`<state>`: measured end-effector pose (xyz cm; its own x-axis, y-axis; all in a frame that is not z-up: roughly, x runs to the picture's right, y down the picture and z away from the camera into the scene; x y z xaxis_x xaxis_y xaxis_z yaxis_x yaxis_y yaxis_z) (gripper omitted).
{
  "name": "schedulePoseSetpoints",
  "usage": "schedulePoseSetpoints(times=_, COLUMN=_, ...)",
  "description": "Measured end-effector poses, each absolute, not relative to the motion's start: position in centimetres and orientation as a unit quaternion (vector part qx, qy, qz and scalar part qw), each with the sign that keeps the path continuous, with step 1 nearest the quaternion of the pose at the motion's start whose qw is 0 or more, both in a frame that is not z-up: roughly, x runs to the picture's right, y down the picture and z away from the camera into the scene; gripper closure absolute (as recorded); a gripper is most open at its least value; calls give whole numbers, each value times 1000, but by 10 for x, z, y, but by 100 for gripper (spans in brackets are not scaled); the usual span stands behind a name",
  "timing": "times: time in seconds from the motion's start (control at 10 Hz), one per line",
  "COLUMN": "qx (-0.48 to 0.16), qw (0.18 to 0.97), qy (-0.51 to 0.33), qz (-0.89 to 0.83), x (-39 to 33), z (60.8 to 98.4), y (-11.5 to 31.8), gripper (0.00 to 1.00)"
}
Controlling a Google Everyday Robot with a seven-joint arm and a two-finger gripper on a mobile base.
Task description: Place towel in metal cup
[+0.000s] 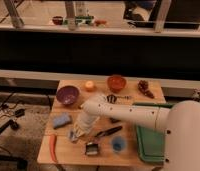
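Wooden worktop [68, 152] is seen below dark railings. Left of the metal cup [92, 148] and farther back, the blue towel [61, 120] is laid flat. Just left of the metal cup, the gripper [75, 134] is held low; its opening and load cannot be told. The towel should be pinched centrally and released directly over the metal cup.

**White arm, smooth shell**

The arm [138, 114] is white all over, with small dark dots but no cables that can be made out. It is a broad rounded bulk at the right edge, then a long tube-shaped link, then a domed elbow. The short wrist section is pale cream. The gripper [75, 134], small and greyish, sits low over the front left of the counter [68, 156].
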<state>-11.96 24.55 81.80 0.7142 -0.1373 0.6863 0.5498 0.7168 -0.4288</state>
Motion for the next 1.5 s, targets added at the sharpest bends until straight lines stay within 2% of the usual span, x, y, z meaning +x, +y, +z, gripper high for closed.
schedulePoseSetpoints(times=0.5, qx=-304, qw=875, qy=-320, qz=-198, x=-116, z=807, y=237, gripper=92)
schedulePoseSetpoints(times=1.1, qx=-213, qw=913, qy=-301, qz=-173, x=-81, z=727, y=160, gripper=92)
schedulePoseSetpoints(times=1.5, qx=-191, qw=928, qy=-287, qz=-145, x=-45, z=694, y=124, gripper=92)
